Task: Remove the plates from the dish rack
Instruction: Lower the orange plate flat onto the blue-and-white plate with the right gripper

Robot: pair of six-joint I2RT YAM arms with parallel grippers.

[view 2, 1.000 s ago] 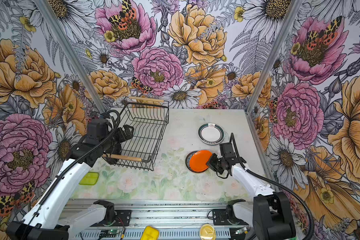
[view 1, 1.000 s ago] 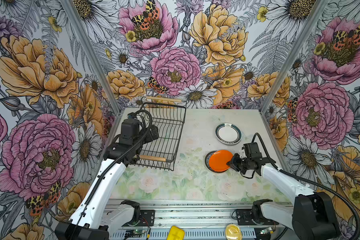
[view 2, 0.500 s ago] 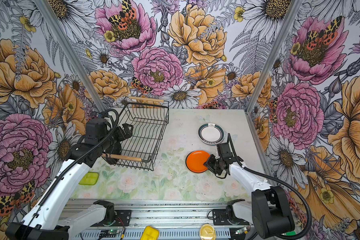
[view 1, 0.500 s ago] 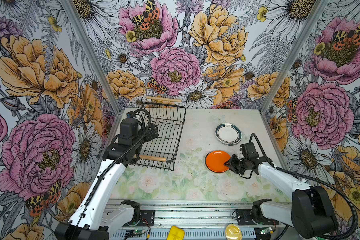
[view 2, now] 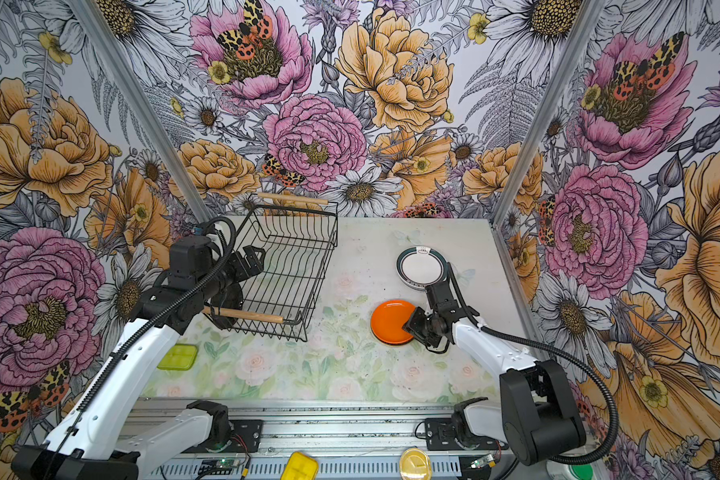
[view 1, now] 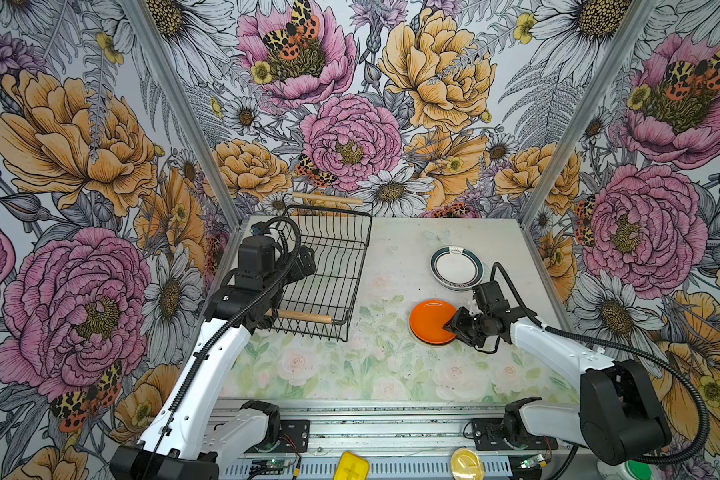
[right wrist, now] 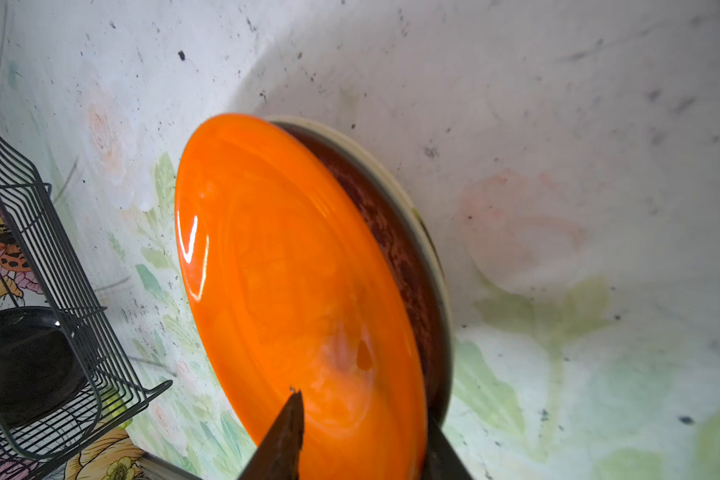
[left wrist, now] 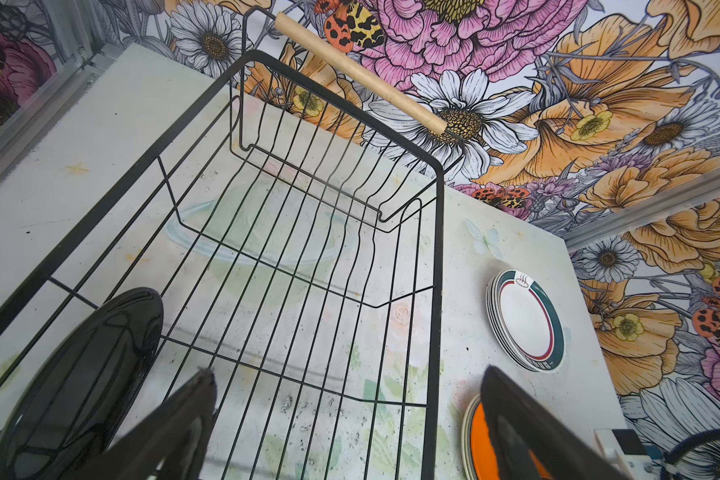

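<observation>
The left arm (view 1: 208, 374), at seven o'clock in both top views, and the right arm (view 1: 558, 353), at four o'clock, have glossy white links and black joint housings; a black ribbed cable (view 1: 299, 249) runs along each; the left gripper (left wrist: 346, 386) and right gripper (right wrist: 362, 411) carry dark tapered fingers.

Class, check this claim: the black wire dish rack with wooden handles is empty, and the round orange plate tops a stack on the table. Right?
Not quite. The black wire dish rack is not empty: the left wrist view shows one glossy black round plate standing in it. The round orange plate does top a stack on the table.
</observation>
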